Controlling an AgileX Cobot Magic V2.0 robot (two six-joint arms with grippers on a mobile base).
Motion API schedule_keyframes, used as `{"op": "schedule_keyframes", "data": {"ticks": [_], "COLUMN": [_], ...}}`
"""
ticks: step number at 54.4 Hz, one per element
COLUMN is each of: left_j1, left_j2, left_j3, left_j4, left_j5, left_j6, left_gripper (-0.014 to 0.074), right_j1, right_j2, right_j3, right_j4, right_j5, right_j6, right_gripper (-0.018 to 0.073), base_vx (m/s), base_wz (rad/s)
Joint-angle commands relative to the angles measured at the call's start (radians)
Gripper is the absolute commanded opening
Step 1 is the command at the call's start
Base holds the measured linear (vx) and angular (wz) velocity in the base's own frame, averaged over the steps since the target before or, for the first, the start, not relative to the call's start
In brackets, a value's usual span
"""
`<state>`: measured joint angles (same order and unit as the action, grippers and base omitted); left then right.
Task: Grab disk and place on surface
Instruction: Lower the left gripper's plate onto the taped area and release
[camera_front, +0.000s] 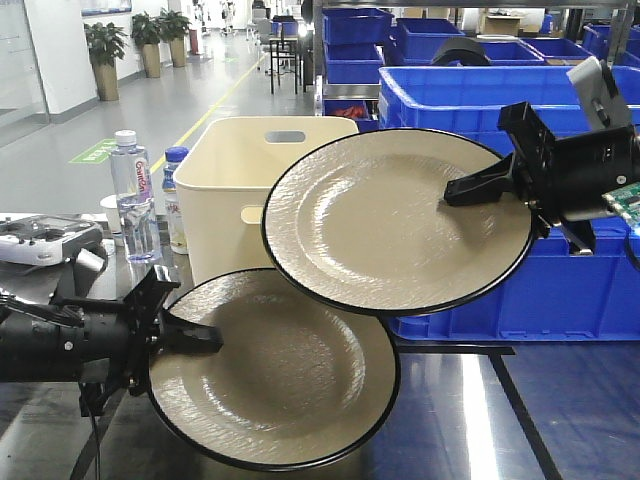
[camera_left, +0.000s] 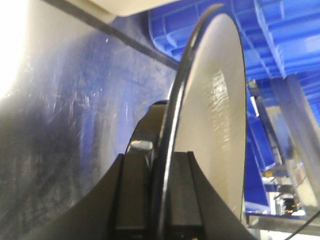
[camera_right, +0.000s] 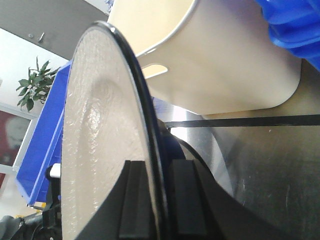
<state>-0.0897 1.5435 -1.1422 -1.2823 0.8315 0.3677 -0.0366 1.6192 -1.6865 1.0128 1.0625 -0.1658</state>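
Note:
Two beige disks with black rims are each held by an arm. The lower disk (camera_front: 280, 380) hangs over the dark glossy surface (camera_front: 560, 420), and my left gripper (camera_front: 195, 338) is shut on its left rim. The upper disk (camera_front: 390, 215) is higher and overlaps it in the front view, with my right gripper (camera_front: 470, 190) shut on its right rim. In the left wrist view the lower disk (camera_left: 215, 110) stands edge-on in the left gripper (camera_left: 162, 190). In the right wrist view the upper disk (camera_right: 100, 150) is pinched in the right gripper (camera_right: 155, 195).
A cream bin (camera_front: 250, 170) stands behind the disks. Blue crates (camera_front: 560, 290) fill the back right. Two water bottles (camera_front: 135, 195) and a grey controller (camera_front: 40, 240) sit at the left. Black tape lines (camera_front: 520, 410) cross the tabletop.

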Motion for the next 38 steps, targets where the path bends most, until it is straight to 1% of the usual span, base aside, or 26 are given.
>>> {"op": "schedule_keyframes", "data": {"ticks": [1, 5, 11, 23, 27, 32, 38], "left_j1": [-0.003, -0.003, -0.019, -0.113, -0.136, -0.147, -0.151], "left_j2": [-0.045, -0.043, -0.024, 0.046, 0.074, 0.107, 0.141], "left_j3": [-0.032, -0.032, -0.032, -0.032, -0.032, -0.032, -0.032], "left_j4": [-0.120, -0.108, -0.108, -0.108, -0.107, -0.092, -0.055], "left_j5": [-0.035, -0.069, -0.064, -0.061, -0.061, -0.062, -0.053], "left_j6": [-0.014, -0.014, -0.014, -0.014, -0.014, -0.014, -0.018], "left_gripper": [0.0000, 0.0001, 0.0001, 0.0002, 0.0003, 0.0008, 0.0031], "right_j1": [-0.004, -0.004, -0.004, -0.004, -0.004, -0.004, -0.004], "right_j2": [-0.051, -0.051, -0.051, -0.051, -0.051, -0.051, -0.051], "right_j3": [-0.040, -0.040, -0.040, -0.040, -0.040, -0.040, -0.040], "right_j4": [0.122, 0.122, 0.122, 0.120, 0.120, 0.120, 0.118], "right_j5": [-0.083, -0.083, -0.084, -0.085, -0.082, -0.082, -0.078], "right_j6": [0.004, 0.004, 0.004, 0.004, 0.004, 0.004, 0.004], "right_gripper": [-0.0008, -0.0008, -0.0008, -0.0008, -0.0008, -0.0008, -0.0008], "base_vx": [0.00, 0.00, 0.00, 0.00, 0.00, 0.00, 0.00], "base_wz": [0.00, 0.00, 0.00, 0.00, 0.00, 0.00, 0.00]}}
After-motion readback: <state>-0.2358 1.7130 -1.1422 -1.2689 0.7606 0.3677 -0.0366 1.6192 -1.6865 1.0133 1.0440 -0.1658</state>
